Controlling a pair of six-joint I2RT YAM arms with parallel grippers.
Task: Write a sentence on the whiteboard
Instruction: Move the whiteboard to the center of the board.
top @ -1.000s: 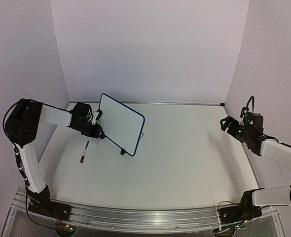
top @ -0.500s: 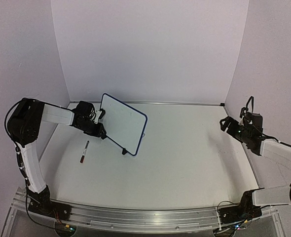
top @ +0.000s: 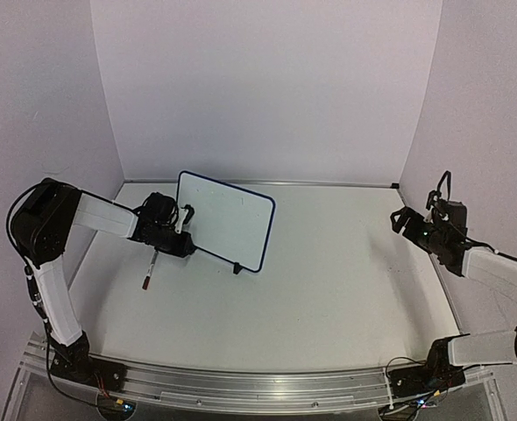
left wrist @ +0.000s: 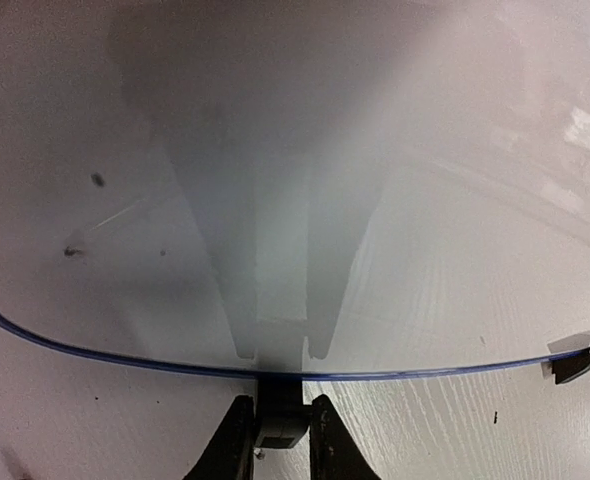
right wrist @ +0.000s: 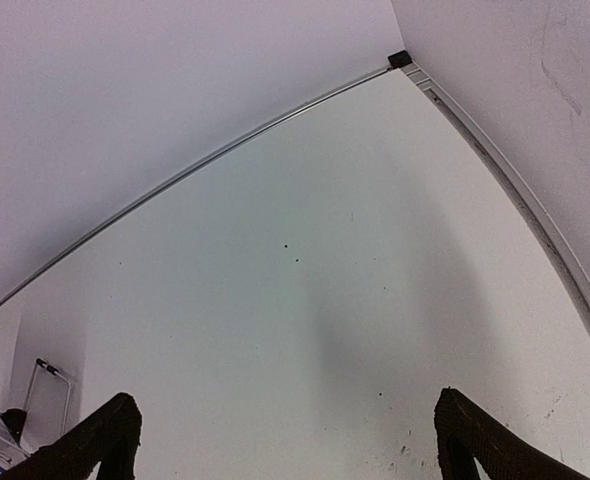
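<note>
- Left gripper [top: 181, 233] is seen clamped on the left end of the whiteboard's bottom edge in the overhead view.
- The whiteboard is stood upright on the table [top: 329, 289], its face turned toward the arms' side.
- Only in the left wrist view are the fingers [left wrist: 232, 445] shown closed around a dark block on the whiteboard's blue frame, with a black foot [left wrist: 575, 365] farther along that edge.
- In that close view the whiteboard's face is seen white with a few dark specks, which are not made out from above.
- A marker [top: 149, 270] lying on the table just left of the whiteboard is shown only from above.
- Right gripper [top: 401, 220] is held well to the right of the whiteboard; its jaws are seen spread wide and holding nothing in the right wrist view.
</note>
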